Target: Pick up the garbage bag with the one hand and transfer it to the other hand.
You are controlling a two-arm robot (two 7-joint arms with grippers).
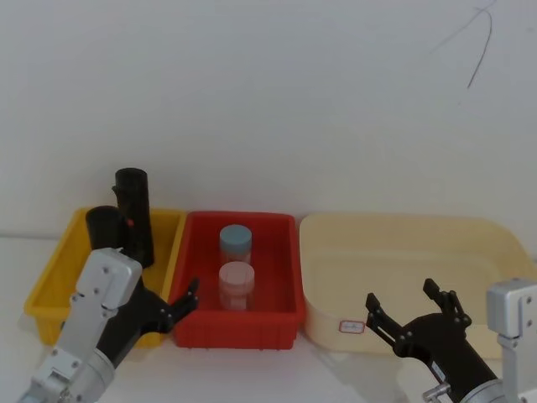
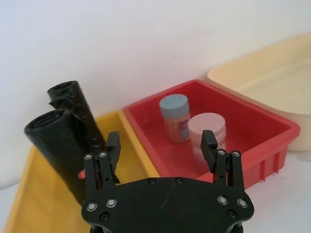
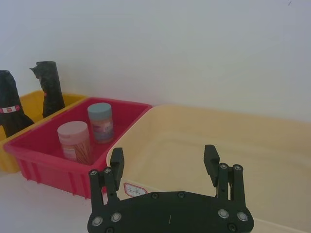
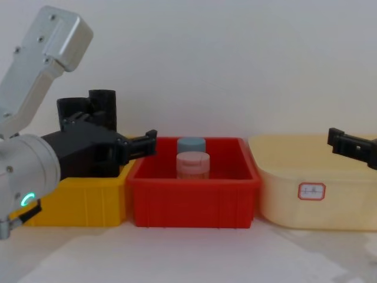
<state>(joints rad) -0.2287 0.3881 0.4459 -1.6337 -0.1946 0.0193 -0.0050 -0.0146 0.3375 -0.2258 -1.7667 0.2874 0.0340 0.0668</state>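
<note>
Background: plain white wall (image 1: 268, 101) above a white bench (image 4: 194, 253) carrying three bins in a row.

Far left: yellow bin (image 1: 50, 277), holding two black rolls, both upright.

Garbage bag (image 1: 104, 225): the nearer of the two rolls, identified by the white-and-red band (image 3: 9, 109) round its middle. Located just beyond and to the left of the left end effector (image 1: 176, 304), close beside one of its fingers (image 2: 112, 145); contact not determinable.

Second roll (image 1: 134, 210): marked with a small red sticker, placed directly behind the garbage bag and farther from the end effector.

Left end effector: mounted on the silver arm with the teal ring light (image 4: 26, 200). Held low over the front of the yellow bin, pointing forward and rightward, with one fingertip above the gap between the yellow bin and the red bin (image 1: 277, 323). Fingers spread wide, gripping nothing.

Centre: red bin, ahead and to the right of the left end effector. Contains a blue-lidded jar (image 1: 236, 239) at the back and a pink-lidded jar (image 1: 236, 281) just in front of it.

Right: cream bin (image 1: 503, 243), with a small red-bordered label (image 1: 352, 326) on its front wall.

Right end effector (image 1: 401, 295): at the front rim of the cream bin, pointing forward. Fingers apart, gripping nothing. Well apart from the garbage bag, with the red bin between.
</note>
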